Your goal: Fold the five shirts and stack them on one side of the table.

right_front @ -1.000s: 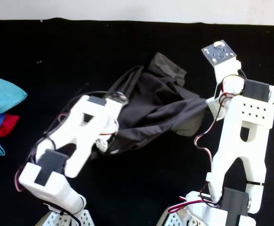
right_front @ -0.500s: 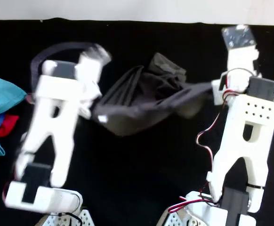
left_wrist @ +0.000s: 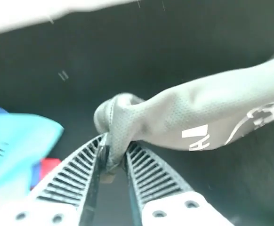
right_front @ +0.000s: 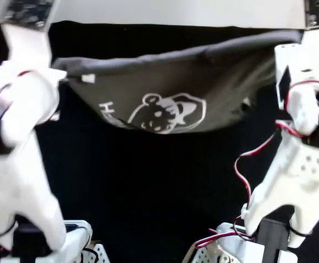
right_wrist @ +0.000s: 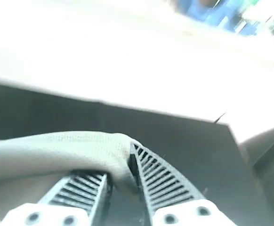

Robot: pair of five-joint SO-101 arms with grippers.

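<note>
By L pincer (left_wrist: 113, 157) w/ shirt (left_wrist: 174, 122): teal pile (left_wrist: 19, 141).

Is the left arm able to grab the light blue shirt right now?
Probably not yet. The left gripper is shut on the dark shirt, which is stretched up between both arms, and the light blue shirt lies apart from it on the table. It would have to let go first.

The high view is bright and even. The black desk (right_front: 148, 181) is very dark with almost no shadows, and the white wall (right_front: 165, 11) glares. The left arm (right_front: 17, 126) looks smeared. In the right wrist view the room (right_wrist: 127, 52) is washed out white, maybe by a window. In the left wrist view the shirt (left_wrist: 198, 117) looks fuzzy.
</note>
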